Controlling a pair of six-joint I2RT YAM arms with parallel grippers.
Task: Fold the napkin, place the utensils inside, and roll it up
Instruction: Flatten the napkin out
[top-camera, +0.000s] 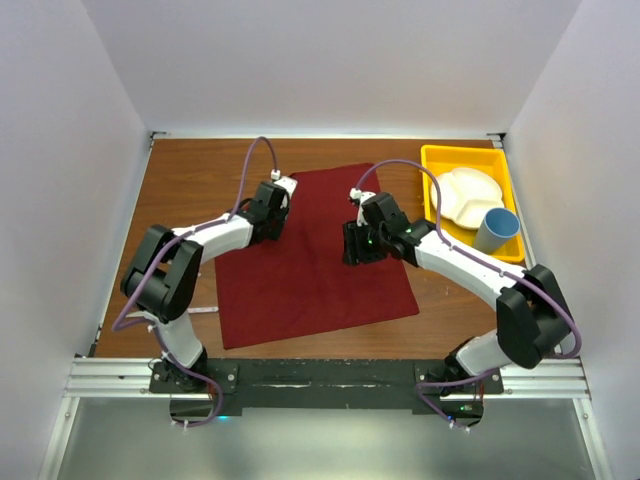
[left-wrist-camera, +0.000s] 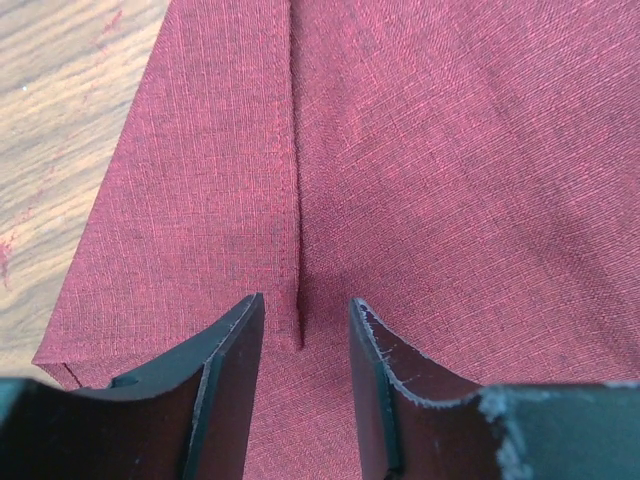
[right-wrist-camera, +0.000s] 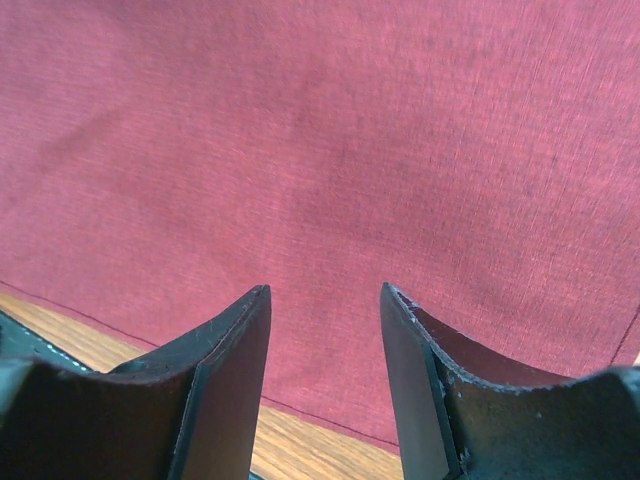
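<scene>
Left pincer (left-wrist-camera: 305, 305): mine, half open, gripping nothing, astride a layered cloth edge of the napkin (left-wrist-camera: 450, 150).
Right pincer (right-wrist-camera: 325, 290): mine, half open, empty, over the napkin's border.
Napkin: spread on the surface (top-camera: 190, 180).

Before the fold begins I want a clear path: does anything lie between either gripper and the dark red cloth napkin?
Nothing visible does. The left gripper hangs open directly over the dark red cloth napkin, its jaws straddling a fold line. The right gripper is open over bare cloth near the napkin's edge.
</scene>
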